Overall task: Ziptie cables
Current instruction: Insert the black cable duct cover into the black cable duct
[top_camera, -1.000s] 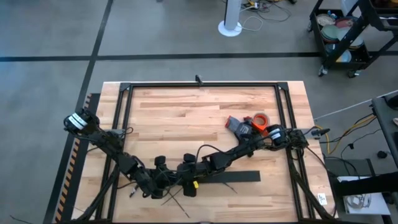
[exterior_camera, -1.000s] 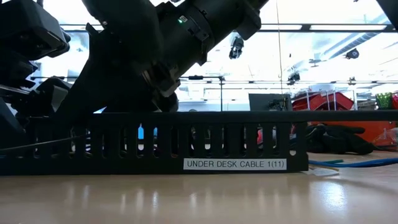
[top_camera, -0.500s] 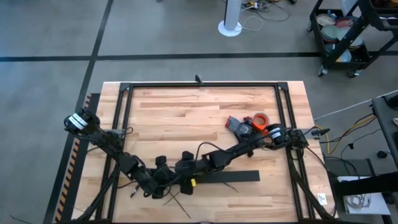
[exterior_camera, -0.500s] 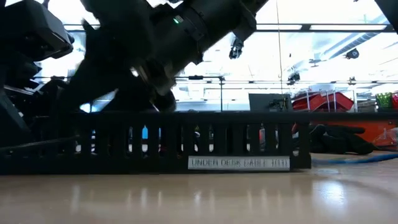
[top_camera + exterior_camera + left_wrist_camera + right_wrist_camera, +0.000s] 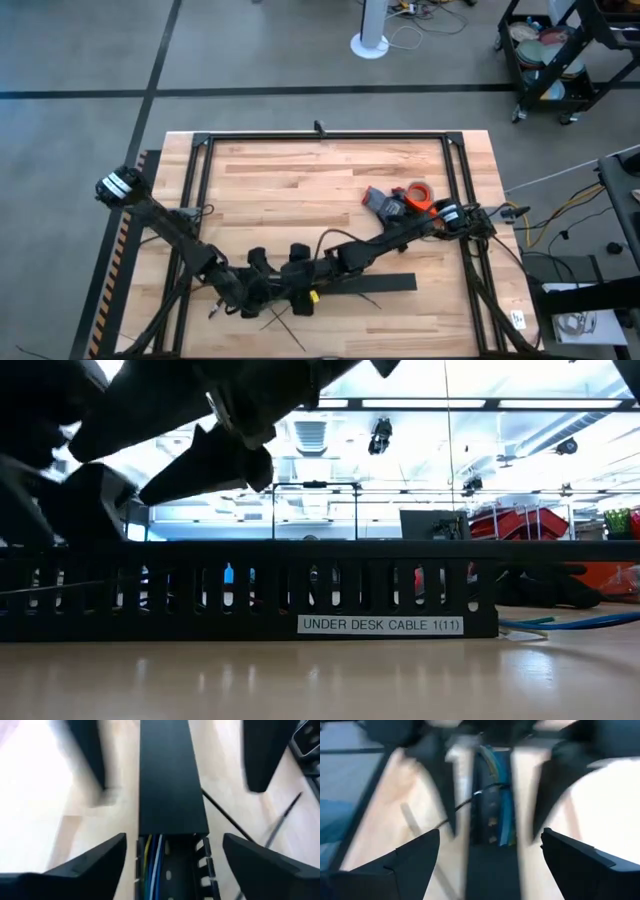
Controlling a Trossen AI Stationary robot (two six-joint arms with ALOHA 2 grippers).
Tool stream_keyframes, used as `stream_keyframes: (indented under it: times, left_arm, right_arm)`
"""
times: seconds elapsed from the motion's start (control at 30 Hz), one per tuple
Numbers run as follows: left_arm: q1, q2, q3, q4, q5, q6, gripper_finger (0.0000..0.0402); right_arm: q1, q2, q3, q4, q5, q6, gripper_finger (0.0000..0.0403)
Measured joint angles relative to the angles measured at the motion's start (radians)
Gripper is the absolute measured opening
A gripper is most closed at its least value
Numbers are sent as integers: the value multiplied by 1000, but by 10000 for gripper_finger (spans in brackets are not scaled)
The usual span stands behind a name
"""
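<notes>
Near the wooden table's (image 5: 300,170) front edge, both grippers straddle the duct (image 5: 170,785), jaws wide.

I'm working in an industrial lab or workshop: grey concrete floor (image 5: 90,60) marked with black tape lines (image 5: 300,91), a wheeled equipment cart (image 5: 555,55), overhead strip lights (image 5: 480,403), red storage bins (image 5: 525,520).
</notes>
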Motion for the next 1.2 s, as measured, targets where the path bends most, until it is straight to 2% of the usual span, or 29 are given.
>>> stream_keyframes:
  times: [0.17, 0.3, 0.4, 0.63, 0.97, 1.2]
  left_arm:
    - [-4, -138, 38, -125, 8, 24, 351]
    - [-37, -228, 69, -334, 21, -28, 353]
    - [-78, -252, 72, -416, 19, -77, 349]
    - [-158, -200, 35, -459, -9, -155, 348]
    - [-164, -74, 14, -459, 6, -226, 348]
    - [-169, -4, -11, -410, 32, -286, 343]
  right_arm:
    - [31, -26, 25, -11, -7, -1, 320]
    - [45, -24, 32, -29, 24, 6, 314]
    - [60, -23, 31, -40, 48, 6, 311]
    - [63, -20, 31, -61, 57, 39, 321]
    - [63, 10, 30, -62, 59, 57, 328]
    - [54, 44, 29, -56, 101, 68, 325]
